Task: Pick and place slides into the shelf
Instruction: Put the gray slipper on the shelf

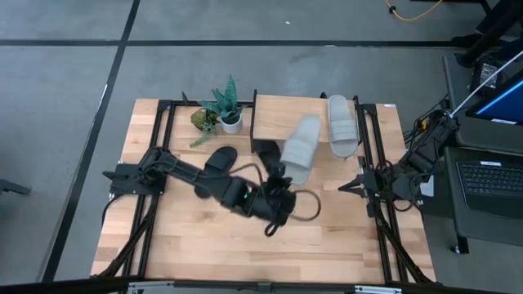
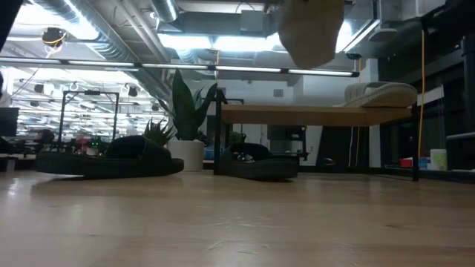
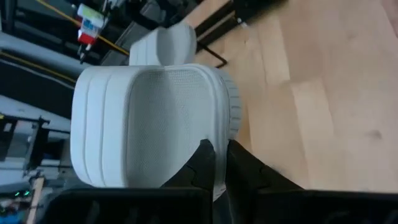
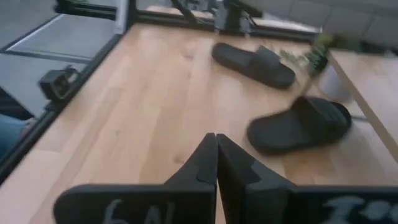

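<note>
One light grey slide (image 1: 342, 124) is already set on the top board of the shelf (image 1: 274, 122), near its right end. A second grey slide (image 1: 301, 149) is held off the table, pinched near its toe end by the left gripper (image 1: 278, 181), fingers clamped narrow on the sole edge as seen in the left wrist view (image 3: 214, 163); from above it overlaps the shelf's front edge, and in the low view it hangs above the board, so placement is judged not yet made. Two black slides remain on the tabletop: one (image 1: 219, 160) beneath the left arm's forearm, the other (image 1: 266, 153) at the shelf's front left corner, largely hidden from above but clear in the low view (image 2: 256, 165). The right gripper (image 1: 353, 185) is parked at the table's right side, fingers pressed together, holding nothing. A potted plant (image 1: 225, 108) stands beside the shelf. Progress is judged as one of four placed, one in transit, two untouched.
</note>
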Tool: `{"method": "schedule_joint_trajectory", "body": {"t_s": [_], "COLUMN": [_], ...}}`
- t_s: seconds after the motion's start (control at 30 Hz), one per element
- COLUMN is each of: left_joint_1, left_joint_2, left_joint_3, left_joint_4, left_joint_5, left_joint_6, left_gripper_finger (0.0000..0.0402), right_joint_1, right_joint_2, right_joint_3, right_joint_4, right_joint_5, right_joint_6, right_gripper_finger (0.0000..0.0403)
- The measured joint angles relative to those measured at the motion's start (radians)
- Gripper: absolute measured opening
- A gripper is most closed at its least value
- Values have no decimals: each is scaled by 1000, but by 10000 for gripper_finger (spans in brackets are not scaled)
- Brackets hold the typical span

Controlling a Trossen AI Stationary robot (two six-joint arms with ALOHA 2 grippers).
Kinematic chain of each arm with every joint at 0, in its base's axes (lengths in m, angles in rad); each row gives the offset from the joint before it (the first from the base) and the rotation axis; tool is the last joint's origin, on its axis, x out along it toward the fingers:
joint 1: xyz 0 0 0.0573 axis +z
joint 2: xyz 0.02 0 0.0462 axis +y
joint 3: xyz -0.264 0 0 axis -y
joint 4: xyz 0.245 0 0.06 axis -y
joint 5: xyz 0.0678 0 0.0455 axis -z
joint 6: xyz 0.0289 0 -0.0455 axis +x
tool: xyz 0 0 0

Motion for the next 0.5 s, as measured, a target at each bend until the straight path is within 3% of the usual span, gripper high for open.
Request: {"method": "schedule_joint_trajectory", "body": {"t_s": [0.2, 0.5], "left_joint_1": [109, 192], "left_joint_2": [0, 0], "left_joint_3": [0, 0], "left_joint_4": [116, 171], "left_joint_5": [117, 124], "left_joint_6": [54, 56], "left_gripper_finger": [12, 12], "right_joint_1": [0, 0], "right_joint_2": [-32, -37], "right_joint_3": [0, 0], "right_joint_4": [-128, -114], "right_joint_5": [10, -6], "right_joint_6": [81, 70], "right_gripper_finger": [4, 5]}}
